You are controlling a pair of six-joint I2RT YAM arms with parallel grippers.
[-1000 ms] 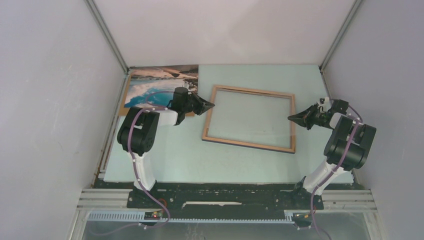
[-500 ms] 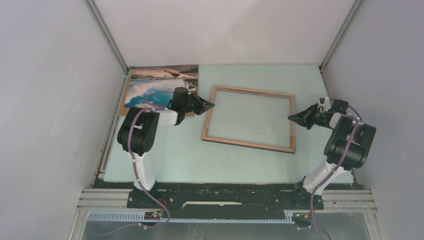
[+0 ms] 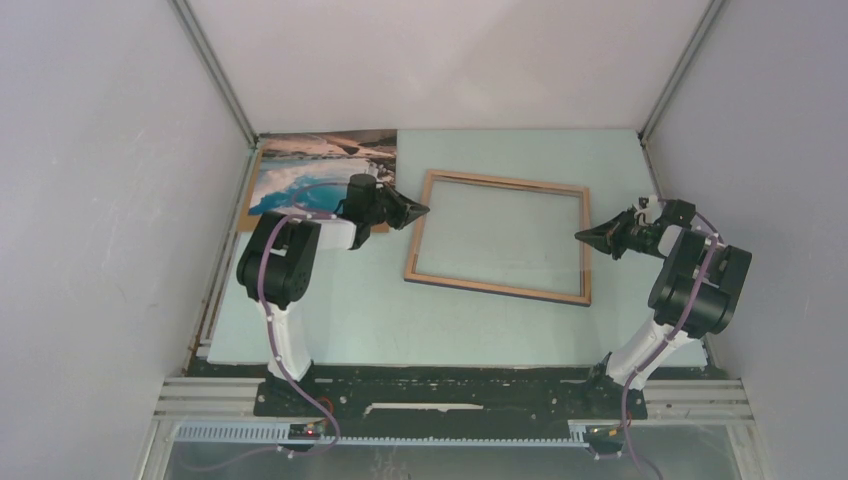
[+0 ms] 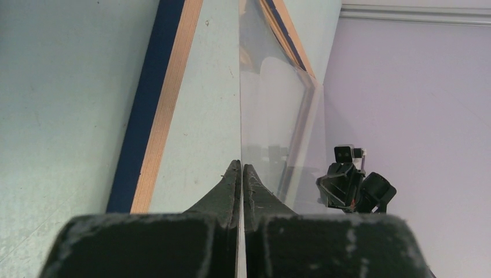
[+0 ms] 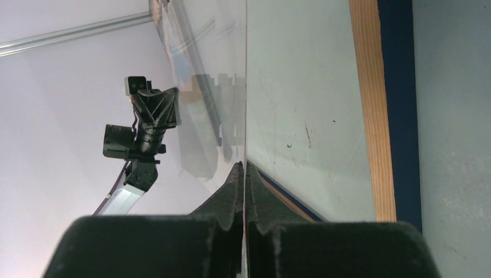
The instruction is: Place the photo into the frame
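Observation:
The frame (image 3: 497, 288), light wood with a navy outer edge, lies flat in the middle of the table. Its clear pane (image 4: 272, 104) is out of it, held level just above, edge-on in both wrist views (image 5: 214, 69). My left gripper (image 3: 424, 211) is shut on the pane's left edge (image 4: 241, 165). My right gripper (image 3: 580, 236) is shut on its right edge (image 5: 244, 165). The frame's wooden rail shows beneath in the wrist views (image 4: 168, 98) (image 5: 370, 116). The photo (image 3: 322, 170), turquoise water and snow, lies face up at the back left, apart from both grippers.
A brown backing board (image 3: 249, 208) sticks out from under the photo at the left wall. White walls close in the table on the left, back and right. The left arm's elbow (image 3: 275, 262) stands near the photo's front edge.

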